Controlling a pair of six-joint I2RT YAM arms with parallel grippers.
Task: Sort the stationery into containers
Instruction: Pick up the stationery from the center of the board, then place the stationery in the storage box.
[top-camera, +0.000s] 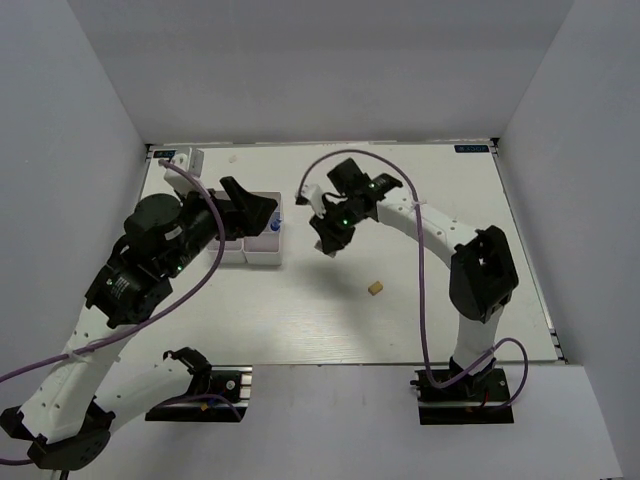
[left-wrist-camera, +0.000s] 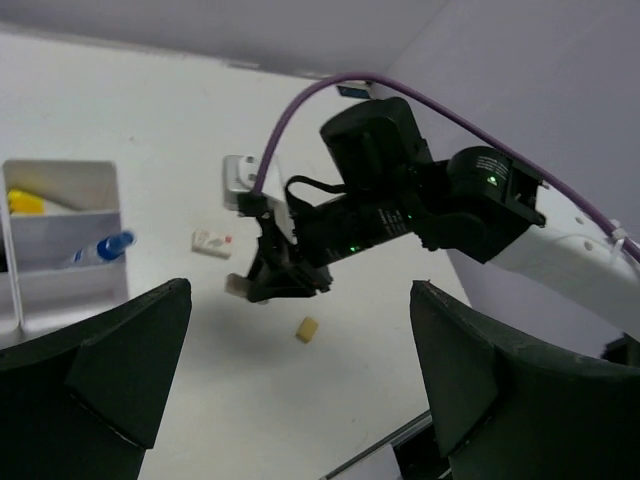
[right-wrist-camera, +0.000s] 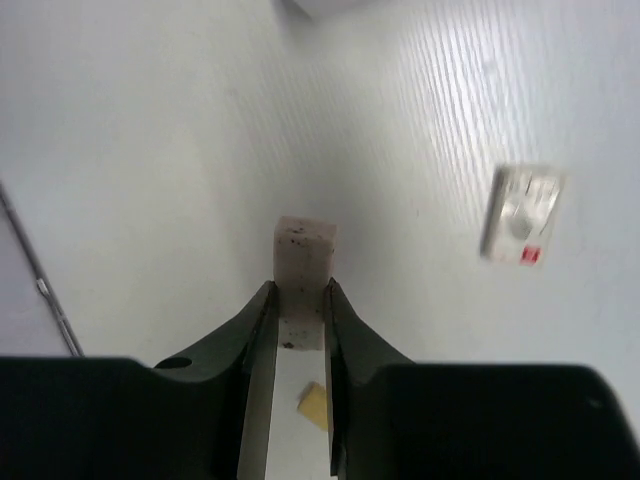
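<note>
The right jaws pinch a small off-white block eraser (right-wrist-camera: 304, 250), left jaws spread; next, likely carry it left into the white translucent compartmented box (top-camera: 262, 256).

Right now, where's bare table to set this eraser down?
Bare: the strip between the tan eraser and the table's near edge, and the far right corner beyond the right arm. Tight: between the organizer box and the right gripper holding the white eraser; the left gripper hovers over the box.
</note>
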